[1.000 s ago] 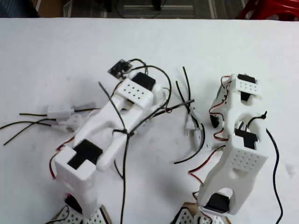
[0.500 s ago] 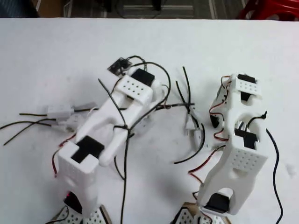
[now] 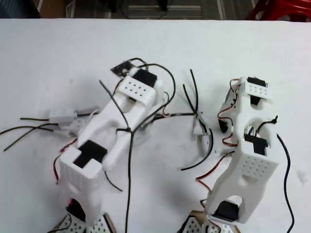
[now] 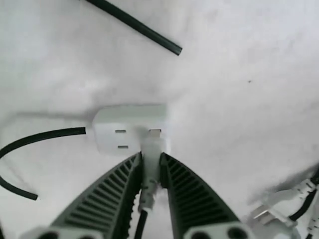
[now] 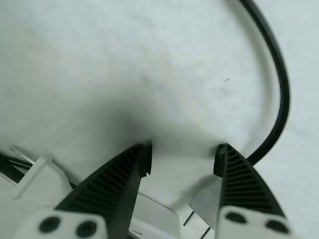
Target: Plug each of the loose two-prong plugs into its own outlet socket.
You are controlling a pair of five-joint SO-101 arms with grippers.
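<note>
In the left wrist view my left gripper (image 4: 151,158) is shut on a white two-prong plug (image 4: 151,149). The plug's front end presses against the face of a white outlet socket (image 4: 124,124) lying on the table. I cannot tell how far its prongs are in. A second loose white plug (image 4: 271,211) lies off to the side; the high view shows a plug (image 3: 197,128) with a black cord between the arms. Another white socket (image 3: 62,115) sits at the table's left. My right gripper (image 5: 182,154) stands open just over bare table, with nothing between its fingers.
Black cords (image 3: 194,92) curl across the middle of the table, and one (image 5: 279,84) loops past the right gripper. A cut cord end (image 4: 134,25) lies beyond the socket. The left arm (image 3: 116,121) covers its socket from above. The far edge of the table (image 3: 155,43) is bare.
The left arm's wrist has shifted a little up and to the left in the high view, dragging the black cords with it. The right arm has not moved.
</note>
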